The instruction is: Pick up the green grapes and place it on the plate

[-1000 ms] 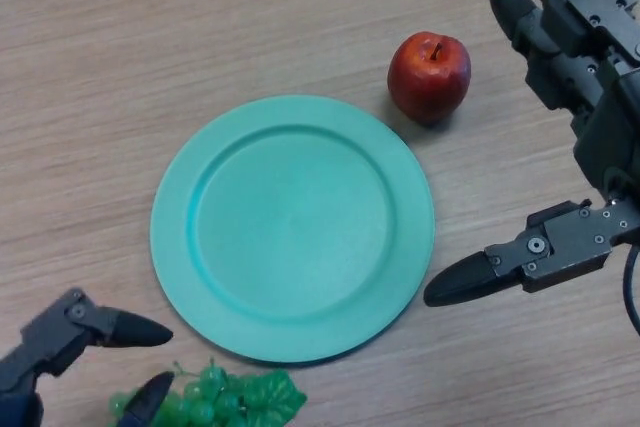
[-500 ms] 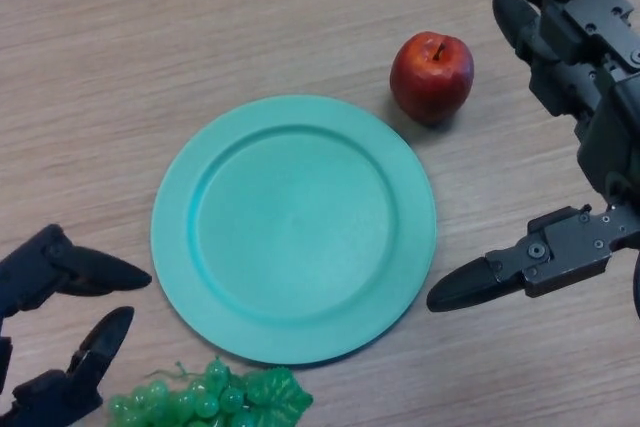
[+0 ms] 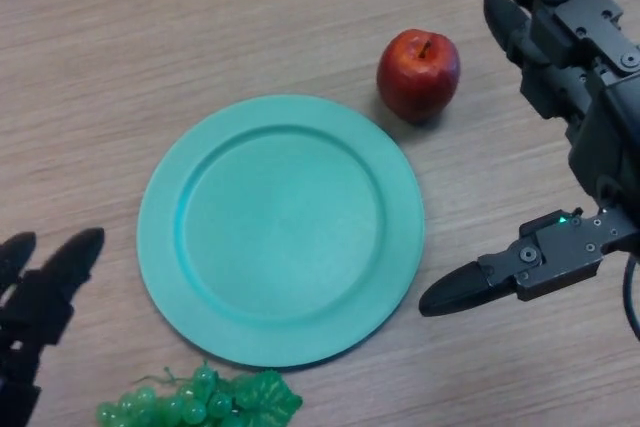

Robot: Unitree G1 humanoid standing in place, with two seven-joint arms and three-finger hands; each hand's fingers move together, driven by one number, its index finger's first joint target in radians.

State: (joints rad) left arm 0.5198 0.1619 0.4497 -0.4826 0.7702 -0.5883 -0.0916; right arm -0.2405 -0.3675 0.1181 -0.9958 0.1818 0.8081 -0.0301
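Your left hand hangs open, fingers straight, the grapes just below-right of it. Your right hand is spread wide, right of the plate.

Black right hand, silver screws; matte black left hand

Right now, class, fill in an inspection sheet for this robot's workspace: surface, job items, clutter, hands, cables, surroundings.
Surface: wooden table, light wood grain.
Job items: green grapes at the near edge, just below the plate, held by neither hand; teal plate with nothing on it.
Clutter: red apple beside the plate's far right rim.
Hands: left hand open, left of the plate; right hand open, right of the plate.
Cables: a black one by the right wrist.
Surroundings: nothing seen beyond the table.
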